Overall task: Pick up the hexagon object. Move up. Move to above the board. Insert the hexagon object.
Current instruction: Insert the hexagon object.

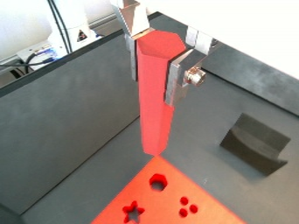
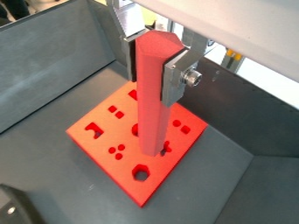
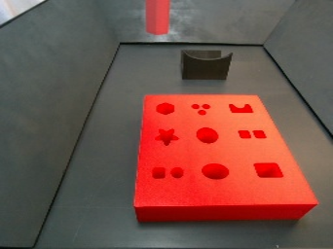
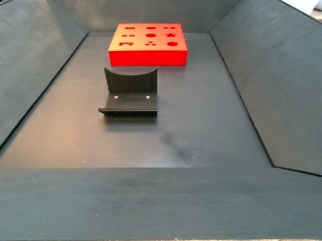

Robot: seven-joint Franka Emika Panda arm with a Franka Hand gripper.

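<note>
My gripper (image 1: 156, 63) is shut on the upper end of the hexagon object (image 1: 156, 105), a long red-pink six-sided rod that hangs upright from the silver fingers (image 1: 177, 77). Both wrist views show this grip (image 2: 152, 70). The board (image 2: 105, 144), bright red with darker cut-out holes, lies on the floor beneath the rod (image 2: 152, 114). Its lower end is well above the board. In a side view only the rod's lower end (image 3: 158, 15) shows, high above the board (image 3: 221, 190); the gripper is out of frame there. The board's hexagon hole (image 3: 159, 107) is open.
The dark fixture (image 4: 130, 91) stands on the floor a short way from the board (image 4: 149, 56); it also shows in two other views (image 3: 204, 63) (image 1: 254, 142). Grey walls (image 3: 65, 68) enclose the dark floor on all sides.
</note>
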